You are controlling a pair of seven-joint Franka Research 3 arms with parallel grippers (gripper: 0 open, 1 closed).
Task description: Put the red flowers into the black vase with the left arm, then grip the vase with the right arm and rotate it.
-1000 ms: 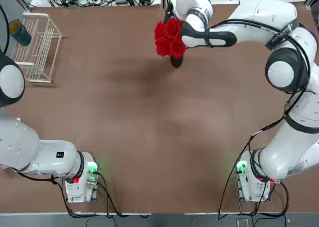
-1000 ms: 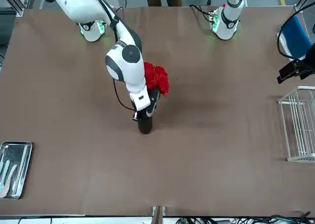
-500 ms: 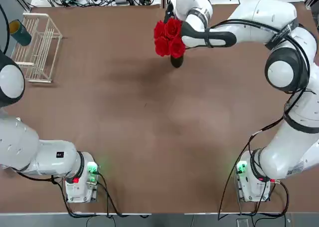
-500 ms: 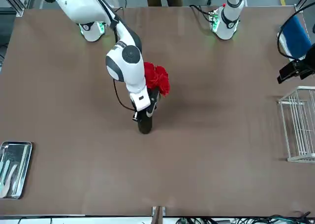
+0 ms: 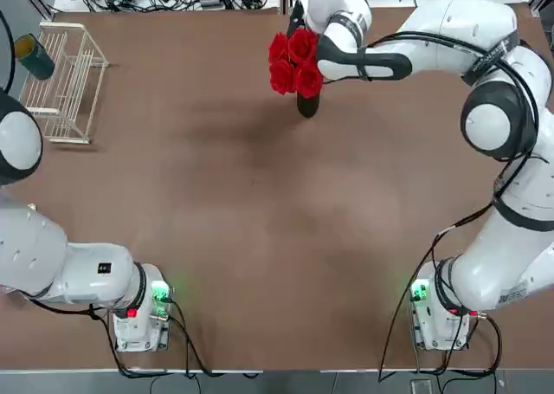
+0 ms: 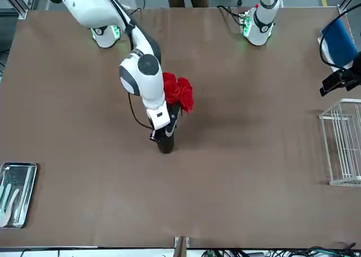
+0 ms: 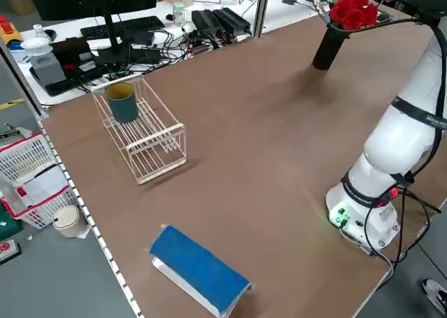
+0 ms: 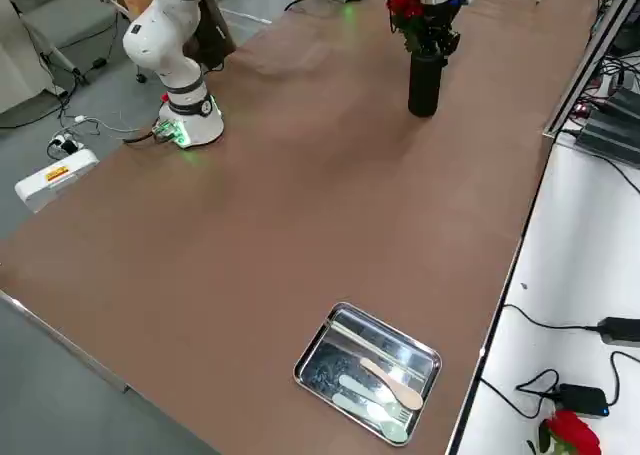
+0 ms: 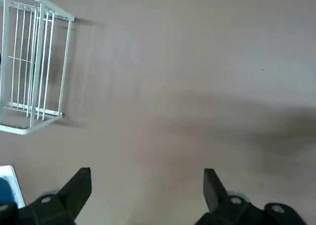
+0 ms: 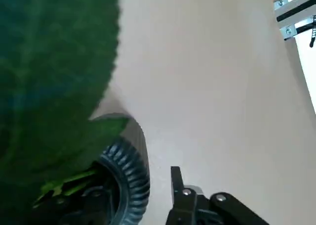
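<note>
The red flowers [image 5: 294, 61] stand in the black vase [image 5: 306, 106] at the far middle of the table, blooms leaning toward the robot's left. My right gripper [image 6: 163, 130] sits around the vase's upper part [image 6: 165, 144], just under the blooms. In the right wrist view a green leaf [image 10: 54, 76] fills one side. A gap shows there between one fingertip [image 10: 177, 178] and the vase's ribbed rim [image 10: 129, 170], so the jaws stand open. My left gripper [image 9: 147, 178] hangs open and empty over bare table on the robot's left, beside the rack.
A white wire rack [image 5: 65, 82] with a dark green cup [image 5: 36, 56] in it stands at the far left. A metal tray [image 6: 17, 194] holding cutlery lies at the far right corner. A blue object [image 7: 199, 269] sits by the left edge.
The right gripper's fingers have spread away from the vase and its wrist has shifted slightly. The vase, the flowers and the left arm have stayed in place.
</note>
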